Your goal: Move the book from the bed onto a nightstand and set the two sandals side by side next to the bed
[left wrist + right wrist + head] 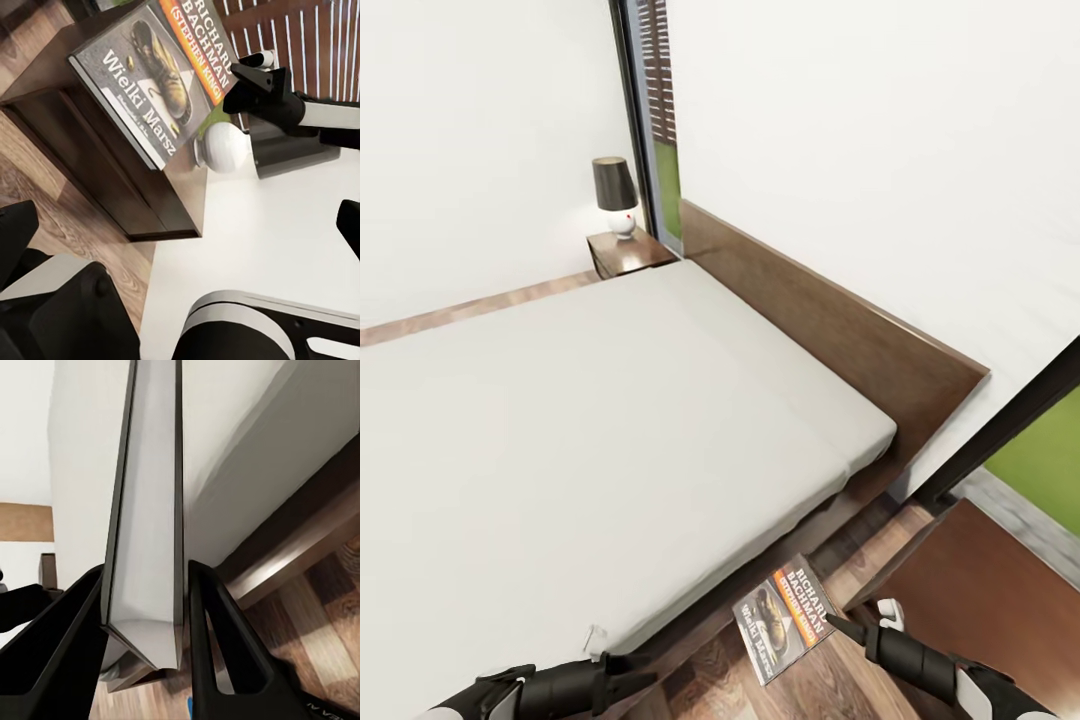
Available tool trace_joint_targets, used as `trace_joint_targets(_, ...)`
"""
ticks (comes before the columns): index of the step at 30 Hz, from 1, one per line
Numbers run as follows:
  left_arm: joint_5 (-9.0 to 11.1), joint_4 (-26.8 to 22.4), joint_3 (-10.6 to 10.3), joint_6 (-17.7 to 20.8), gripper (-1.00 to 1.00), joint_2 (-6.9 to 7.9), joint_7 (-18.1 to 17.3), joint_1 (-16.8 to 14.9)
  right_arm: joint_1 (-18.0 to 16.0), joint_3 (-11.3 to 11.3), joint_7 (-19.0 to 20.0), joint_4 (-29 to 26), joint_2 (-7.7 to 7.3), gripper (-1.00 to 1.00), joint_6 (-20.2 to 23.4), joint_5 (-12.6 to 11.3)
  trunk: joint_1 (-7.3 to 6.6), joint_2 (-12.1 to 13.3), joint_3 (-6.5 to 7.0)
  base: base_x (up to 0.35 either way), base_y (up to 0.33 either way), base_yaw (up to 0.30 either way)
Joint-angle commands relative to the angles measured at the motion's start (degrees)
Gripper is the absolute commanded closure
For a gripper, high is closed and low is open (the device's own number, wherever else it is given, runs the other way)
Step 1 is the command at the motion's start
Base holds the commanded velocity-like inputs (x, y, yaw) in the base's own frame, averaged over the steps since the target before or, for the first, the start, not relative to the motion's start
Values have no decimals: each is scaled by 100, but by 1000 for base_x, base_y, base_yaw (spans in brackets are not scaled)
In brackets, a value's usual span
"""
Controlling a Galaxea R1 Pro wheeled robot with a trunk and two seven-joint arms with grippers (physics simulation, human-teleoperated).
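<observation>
Carrying the book (785, 618) is the step in hand, and the head view shows it off the bed (590, 440), held in the air over the wood floor (760, 680) at the bed's near right corner. The right gripper (838, 622) pinches its right edge. A nightstand (628, 252) with a lamp (615, 195) stands far off at the bed's far side; a dark wooden top (980, 590) lies just right of the right arm. To do this well, I judge the arm should keep the pinch firm, swing right and lower the book flat onto a bare part of the nearer top, clear of any lamp. The left gripper (622, 668) hangs low at the bed's near edge; whether its jaws are spread I cannot tell.

From the left wrist view comes what the head view lacks: the book's (150, 75) cover face, the right gripper (247, 71) on its edge, and behind it a dark drawer unit (97, 150) with a round white lamp base (223, 146).

Looking edge-on, the right wrist view shows the book (146, 510) as a thin slab between the two fingers (217, 630), both pressed on its covers. A speck of blue (190, 706) shows on the floor, too small to identify.
</observation>
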Motion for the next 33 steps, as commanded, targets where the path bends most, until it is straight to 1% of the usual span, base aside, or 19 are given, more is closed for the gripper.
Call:
trace_joint_targets(1,47,1,-50,-19,-100,1,-9,-3,-2,-2,20,-1,0,100,59,-19,0,-3,5,0,0,121)
trace_joint_targets(25,44,1,-50,-19,-100,-3,-9,-3,-2,-2,18,-1,10,100,63,-21,0,-3,229,0,0,120)
trace_joint_targets(33,47,1,-50,-19,-100,-38,-9,-3,-2,-2,15,-1,10,100,64,-22,0,-3,248,0,0,31)
